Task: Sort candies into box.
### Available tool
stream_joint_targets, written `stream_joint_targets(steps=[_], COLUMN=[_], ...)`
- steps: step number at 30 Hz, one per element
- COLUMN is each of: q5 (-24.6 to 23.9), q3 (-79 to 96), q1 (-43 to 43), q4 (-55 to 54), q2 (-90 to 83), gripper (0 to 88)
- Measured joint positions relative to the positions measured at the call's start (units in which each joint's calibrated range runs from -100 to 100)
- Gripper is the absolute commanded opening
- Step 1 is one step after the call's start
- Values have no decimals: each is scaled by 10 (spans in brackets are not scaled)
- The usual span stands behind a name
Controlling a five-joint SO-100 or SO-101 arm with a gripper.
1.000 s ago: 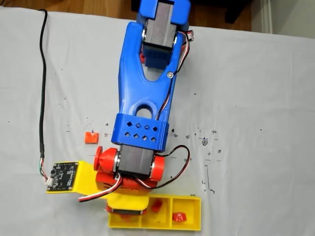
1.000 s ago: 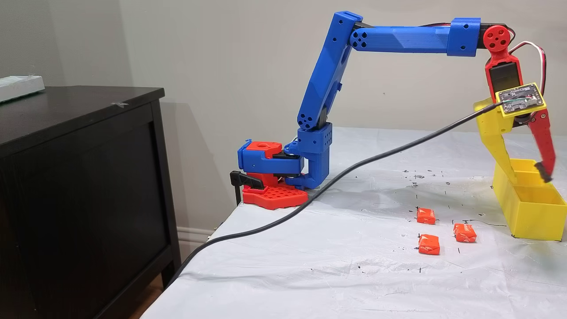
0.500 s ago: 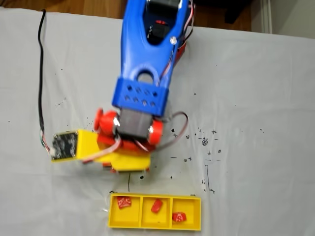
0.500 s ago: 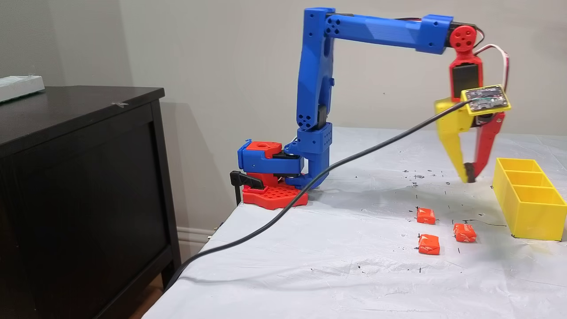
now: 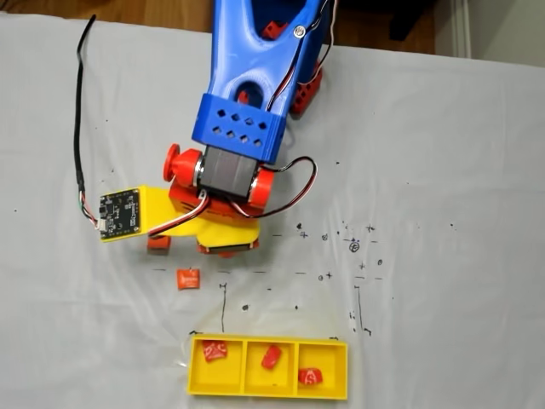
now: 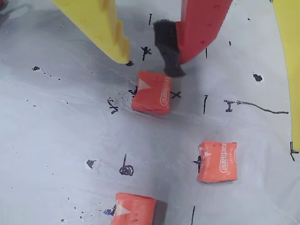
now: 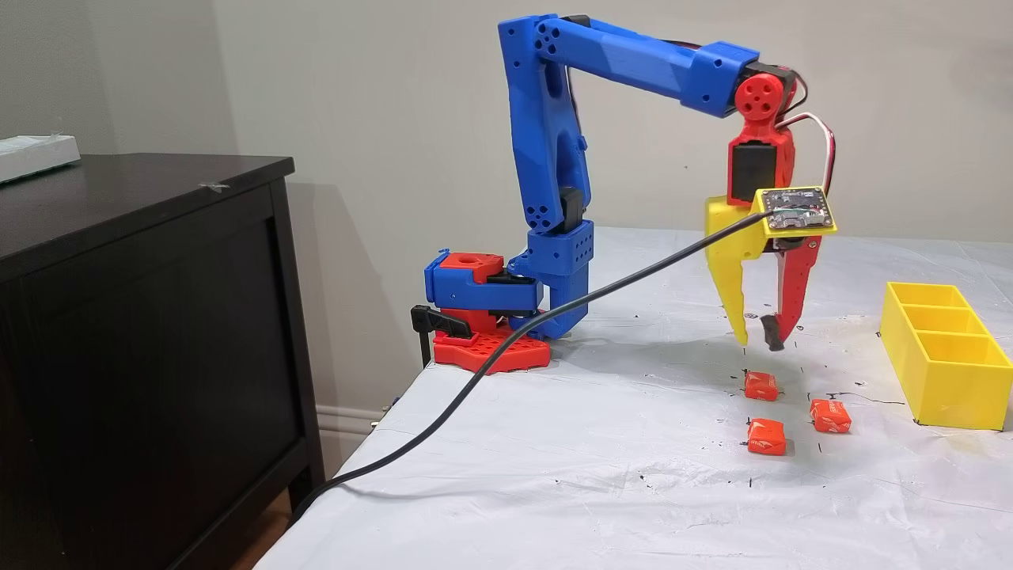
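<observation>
The yellow box [image 5: 255,389] lies at the bottom of a fixed view, with one candy in each compartment: [image 5: 214,350], [image 5: 272,356], [image 5: 310,375]. Three loose candies lie on the white sheet [image 7: 760,385], [image 7: 830,416], [image 7: 766,436]. My gripper [image 7: 756,342] hangs point down just above the farthest of them. In the wrist view that candy [image 6: 151,93] sits right below the gripper [image 6: 149,63], which is open by a narrow gap with nothing between its yellow and red fingers. Two more candies [image 6: 217,161], [image 6: 133,209] lie nearer the camera.
A black cable [image 7: 554,309] runs from the wrist board across the table and off its near left edge. The arm's red and blue base [image 7: 491,317] stands at the table's back left. A dark cabinet [image 7: 142,317] stands beside the table. Pen marks dot the sheet.
The arm has swung back from the box to the loose candies and come down over the farthest one. The fingers, wide apart over the box, have narrowed.
</observation>
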Motion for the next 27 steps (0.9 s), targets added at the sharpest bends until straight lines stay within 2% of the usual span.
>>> stream_joint_targets(steps=[5, 8, 27], q5=[0, 3, 26], q3=[7, 15, 25], q1=[0, 0, 27], q4=[-3, -15, -31], q2=[-2, -3, 46], gripper=[190, 239, 293])
